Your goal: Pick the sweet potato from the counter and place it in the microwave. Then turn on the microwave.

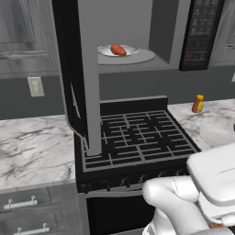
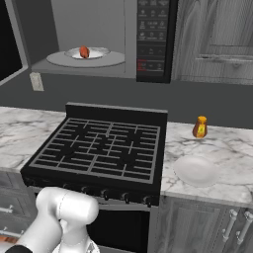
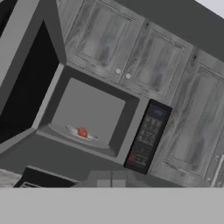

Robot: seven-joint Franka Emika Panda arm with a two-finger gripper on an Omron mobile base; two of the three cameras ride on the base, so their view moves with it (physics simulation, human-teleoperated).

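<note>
The sweet potato (image 1: pixel 118 49) (image 2: pixel 84 52) (image 3: pixel 82 132) lies on the white round plate (image 1: pixel 131 50) inside the microwave (image 1: pixel 133 20) (image 2: pixel 89 20) (image 3: pixel 94 105). The microwave's black glass door (image 1: pixel 85 87) (image 3: pixel 26 83) stands wide open and swings out over the stove. Its dark button panel (image 1: pixel 200 32) (image 2: pixel 150 37) (image 3: pixel 146 140) is at the right of the cavity. My gripper (image 3: pixel 112 179) is shut on nothing, well back from the microwave and below it, pointing up at it. The marble counter (image 1: pixel 32 147) (image 2: pixel 222 146) runs on both sides of the stove.
A black grated stovetop (image 1: pixel 137 137) (image 2: pixel 104 143) sits under the microwave. On the right counter stand an orange bottle (image 1: pixel 198 104) (image 2: pixel 199 127) and a white plate (image 2: pixel 196 170) (image 1: pixel 218 131). Grey wall cabinets (image 3: pixel 153 65) flank the microwave, and drawers (image 1: pixel 27 202) sit below the left counter.
</note>
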